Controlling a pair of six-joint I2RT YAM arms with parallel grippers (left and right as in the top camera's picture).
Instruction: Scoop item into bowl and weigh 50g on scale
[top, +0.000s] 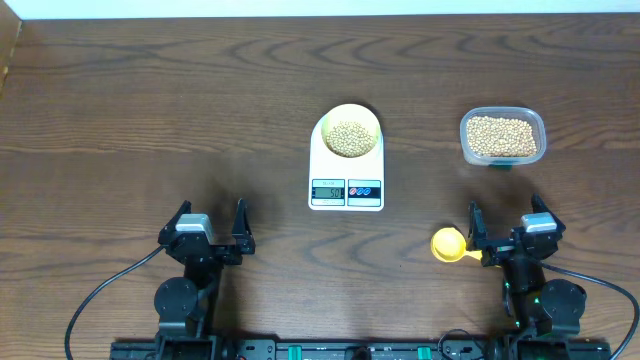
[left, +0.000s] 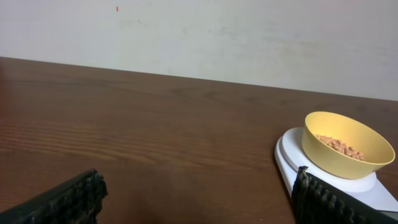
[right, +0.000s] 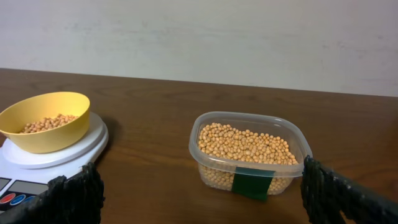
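- Left gripper (top: 210, 215) and right gripper (top: 505, 215) sit at the near table (top: 150, 120) edge. Both have jaws spread wide and hold nothing.
- Scoop (top: 448, 244) lies flat just beside the right gripper's left finger; whether they touch cannot be told. Its long axis runs across the table, cup away from the arm and handle toward it.
- The right arm is far nearer the scoop.
- Bowl (top: 350, 108) stands on the far half of the scale (top: 320, 170), ahead of and between the 2 arms. It holds a shallow layer of beans (top: 348, 138).
- Tub (right: 247, 114), well filled with beans, stands straight ahead of the right gripper.
- Writing: the display (top: 328, 191) shows digits too small to read surely. The tub's green label (right: 253, 183) shows no legible text.
- Judgement: any top-up starts with the right gripper shifting left onto the handle.
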